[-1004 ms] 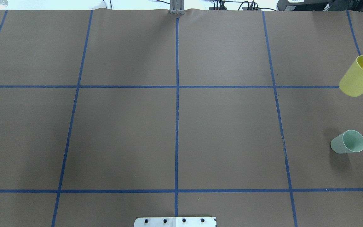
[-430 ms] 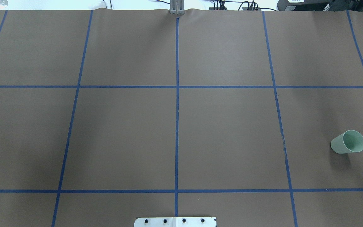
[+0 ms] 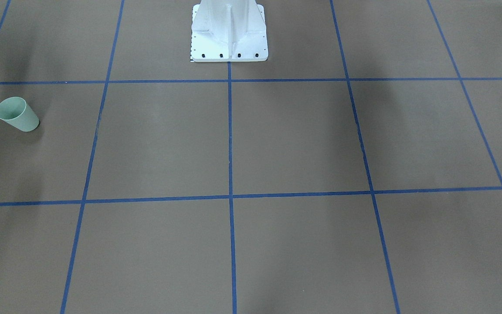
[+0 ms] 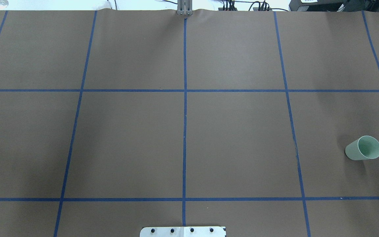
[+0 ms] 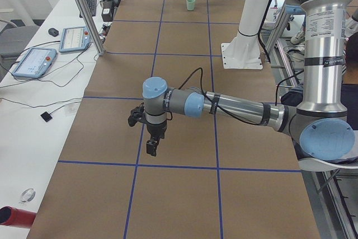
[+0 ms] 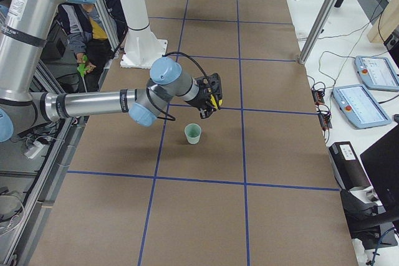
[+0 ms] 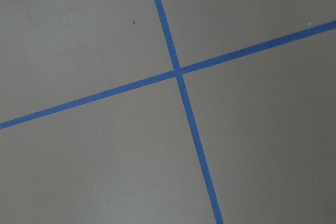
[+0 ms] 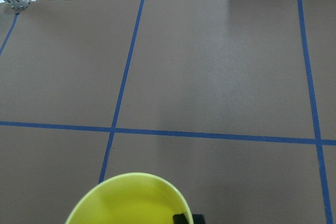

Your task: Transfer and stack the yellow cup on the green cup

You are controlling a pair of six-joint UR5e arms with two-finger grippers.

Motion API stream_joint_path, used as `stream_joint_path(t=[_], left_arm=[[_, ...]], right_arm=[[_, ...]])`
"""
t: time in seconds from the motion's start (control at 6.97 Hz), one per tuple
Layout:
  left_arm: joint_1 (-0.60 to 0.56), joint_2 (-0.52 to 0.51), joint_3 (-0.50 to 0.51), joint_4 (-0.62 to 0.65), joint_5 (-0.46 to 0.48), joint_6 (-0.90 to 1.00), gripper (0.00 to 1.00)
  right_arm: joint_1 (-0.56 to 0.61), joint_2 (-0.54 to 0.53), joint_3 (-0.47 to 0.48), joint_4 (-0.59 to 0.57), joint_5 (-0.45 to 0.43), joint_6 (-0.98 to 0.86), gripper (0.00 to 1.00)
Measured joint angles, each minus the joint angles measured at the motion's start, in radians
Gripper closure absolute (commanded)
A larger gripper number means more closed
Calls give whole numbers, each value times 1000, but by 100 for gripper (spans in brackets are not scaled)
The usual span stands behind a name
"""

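Above the brown gridded table (image 4: 235, 131), the right gripper (image 6: 209, 103) pinches the rim of the bright yellow plastic tumbler (image 8: 131, 203); the pale green plastic tumbler (image 4: 363, 148) stands near, below and robot-ward.

The left arm (image 5: 240, 107) is silver with light blue joint caps (image 5: 155, 88); the left gripper (image 5: 151, 150) is black. The white base (image 3: 229, 35) has dark screws (image 3: 221, 56).

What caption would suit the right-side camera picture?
Right gripper holds the yellow cup aloft, near the green cup.
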Motion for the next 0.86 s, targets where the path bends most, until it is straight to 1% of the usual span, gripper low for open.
stream_joint_path(t=[0.14, 0.29, 0.43, 0.57, 0.86], left_arm=[[0, 0, -1, 0, 0, -1, 0], [0, 1, -2, 1, 0, -1, 0], [0, 1, -2, 1, -1, -1, 0], [0, 0, -3, 1, -2, -1, 0], [0, 0, -5, 0, -3, -1, 0]], right_arm=[[-1, -23, -18, 81, -1, 10, 100], [-4, -32, -34, 132, -4, 1, 100], [-20, -35, -42, 157, -14, -15, 100], [-61, -34, -46, 165, -47, -21, 100], [-159, -32, -54, 165, -143, -19, 100]])
